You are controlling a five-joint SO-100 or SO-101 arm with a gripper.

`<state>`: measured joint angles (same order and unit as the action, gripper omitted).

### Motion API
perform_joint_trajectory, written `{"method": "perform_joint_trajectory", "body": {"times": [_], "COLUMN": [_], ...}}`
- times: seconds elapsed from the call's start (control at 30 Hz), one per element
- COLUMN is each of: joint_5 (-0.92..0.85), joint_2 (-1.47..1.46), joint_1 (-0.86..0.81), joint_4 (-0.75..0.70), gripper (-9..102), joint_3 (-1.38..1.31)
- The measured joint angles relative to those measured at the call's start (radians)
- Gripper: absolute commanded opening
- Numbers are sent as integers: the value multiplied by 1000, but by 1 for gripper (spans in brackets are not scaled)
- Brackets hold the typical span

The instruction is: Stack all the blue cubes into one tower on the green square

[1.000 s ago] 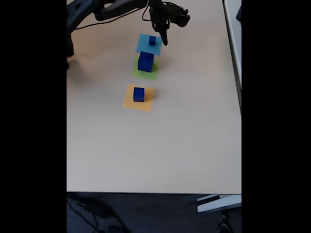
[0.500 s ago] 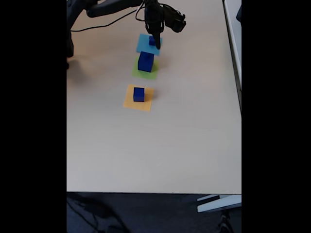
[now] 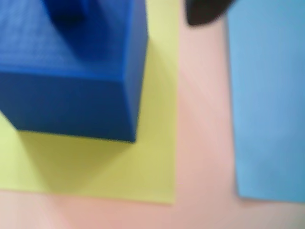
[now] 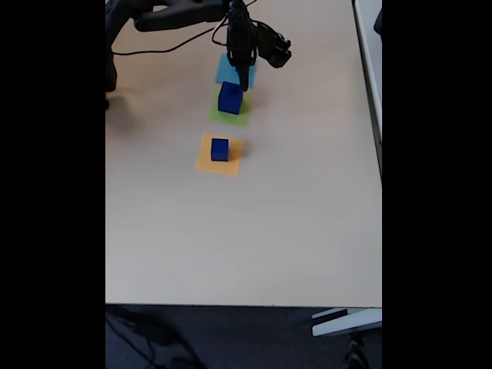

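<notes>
Tool is hovering over the light-blue patch, with the big blue cube on the green square sitting just below it in the fixed view; can't tell its grip.

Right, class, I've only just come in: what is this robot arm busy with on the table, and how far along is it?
The arm's gripper hangs low over the light-blue patch, beside the large blue cube that sits on the green square. A smaller blue cube waits alone on the orange patch. A small blue cube already sits on top of the large one. Whether the gripper holds anything cannot be told.
</notes>
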<state>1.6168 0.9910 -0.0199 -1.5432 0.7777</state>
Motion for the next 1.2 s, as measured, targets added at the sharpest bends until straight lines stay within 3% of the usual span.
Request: {"method": "perform_joint_trajectory", "body": {"times": [1.2], "joint_5": [-67], "joint_2": [25], "joint_1": [-35], "joint_4": [2], "gripper": [24], "joint_3": [132]}}
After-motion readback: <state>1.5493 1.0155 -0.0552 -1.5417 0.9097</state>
